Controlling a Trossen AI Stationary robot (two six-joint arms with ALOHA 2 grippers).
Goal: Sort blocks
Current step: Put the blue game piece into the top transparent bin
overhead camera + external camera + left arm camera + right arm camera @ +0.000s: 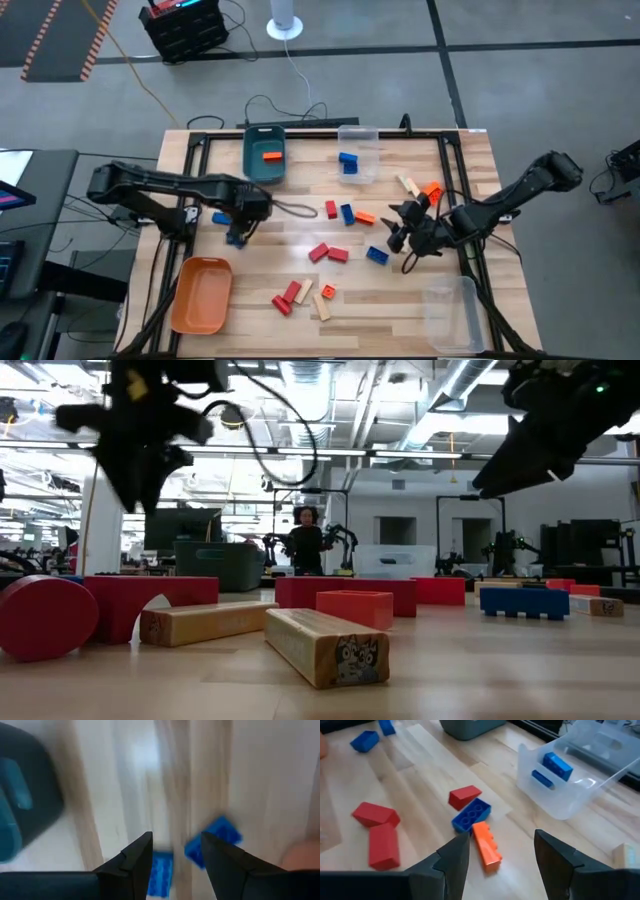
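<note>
Red, blue, orange and pale wood blocks lie scattered flat on the wooden table. My left gripper points down at the table's left-middle, open. Below it lie two blue blocks, one in line with the finger gap and one just beyond a finger. My right gripper hangs open over the table's right-middle, slanting down toward an orange block, a blue block and a red block. It touches none of them.
A teal bin holding an orange block and a clear bin holding blue blocks stand at the far edge. An orange bin sits near left and a clear bin near right. More blocks lie near the front edge.
</note>
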